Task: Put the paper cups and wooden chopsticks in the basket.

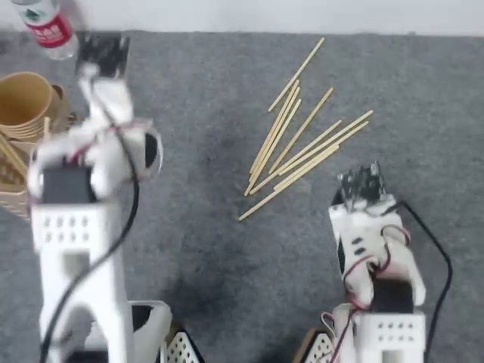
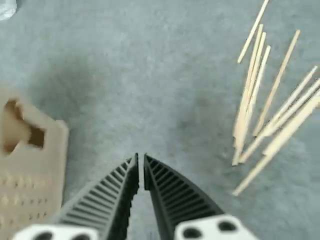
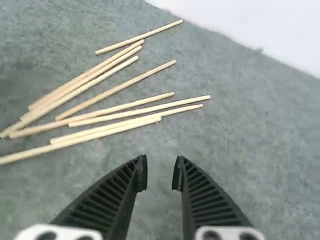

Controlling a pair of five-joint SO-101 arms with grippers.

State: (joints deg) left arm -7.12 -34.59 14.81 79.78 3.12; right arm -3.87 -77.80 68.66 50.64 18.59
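A grey mat covers the whole table. Of the two white arms on it, the left arm is the bulkier sight, rising from 7 o'clock and stretching up toward 11. The right arm sits low at 5 o'clock and points up toward 3.

The basket is a tan, perforated thing with a handle slot in its wall. It stands at the 9 o'clock edge, partly cut off and partly hidden by the left arm. A nested stack of paper cups lies at its 12 o'clock end with the mouths facing out. I can't tell whether the stack rests inside the basket or just against it. One or two pale sticks seem to lean there too, but I can't make them out well.

A plastic bottle with a red label lies at 11 o'clock, at the mat's far edge.

About ten wooden chopsticks lie loose on the mat at 2 o'clock in a fanned, overlapping pile, well apart from the basket.

The left gripper hangs over bare mat between basket and pile, its jaws all but together and holding nothing. The right gripper sits just at 5 o'clock of the pile, jaws slightly parted and holding nothing.
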